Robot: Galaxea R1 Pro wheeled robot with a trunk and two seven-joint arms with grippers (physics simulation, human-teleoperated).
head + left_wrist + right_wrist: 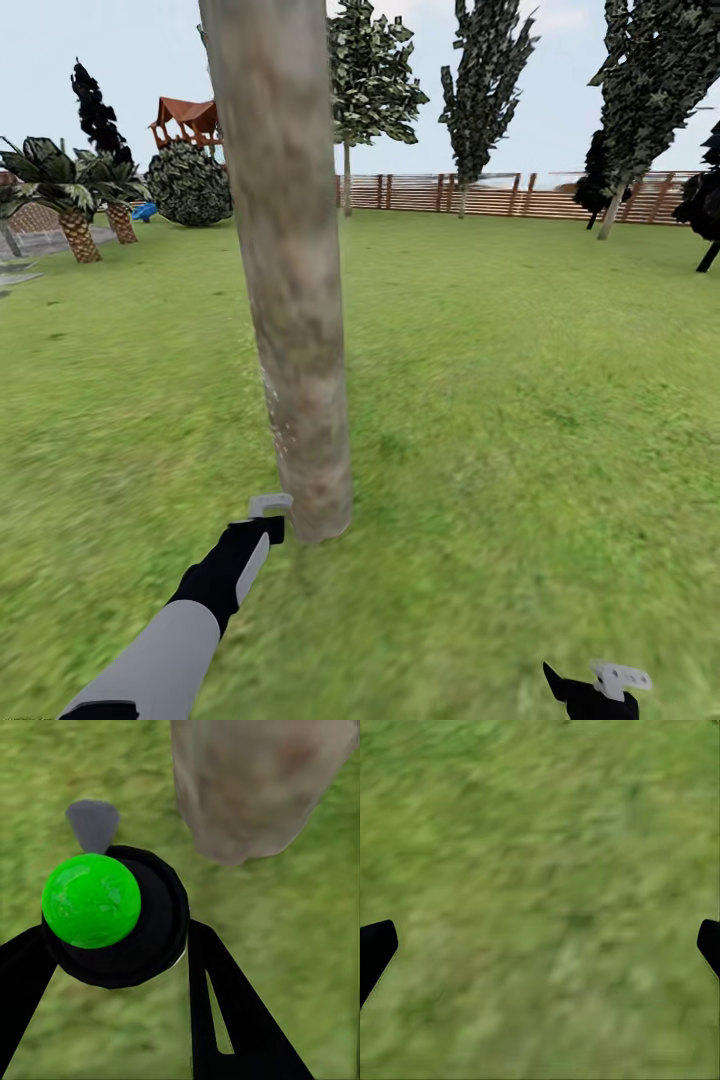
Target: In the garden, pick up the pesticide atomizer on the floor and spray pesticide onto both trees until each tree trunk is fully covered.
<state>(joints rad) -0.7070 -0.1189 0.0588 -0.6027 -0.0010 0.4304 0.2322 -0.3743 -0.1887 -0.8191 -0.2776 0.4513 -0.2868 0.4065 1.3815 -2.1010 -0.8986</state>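
Atomizer [112,919]: held between the left fingers [225,1012], just beside the foot of the trunk [290,300]; in the left wrist view it is seen end-on, a black round body with a bright green cap, long axis running along the fingers toward the grass [500,400].
Nozzle: a small grey tab past the cap; its exact aim is hard to make out.
Left gripper [268,510]: fingers clamped on the atomizer, one black finger each side of the body.
Right gripper [610,685]: low at the head view's edge, partly cut off; in its wrist view the two fingertips [375,949] stand far apart at opposite edges, grass between.
Trunk: one thick mottled grey-brown column, upright, slightly leaning; top cut off by the frame. A few whitish specks [283,435] low on the bark, faint.
Trees beyond: three with jagged green foliage along the fence [480,195]; two palms [75,195]; one round bush [190,185].
Hidden: the atomizer in the head view, behind the gripper.
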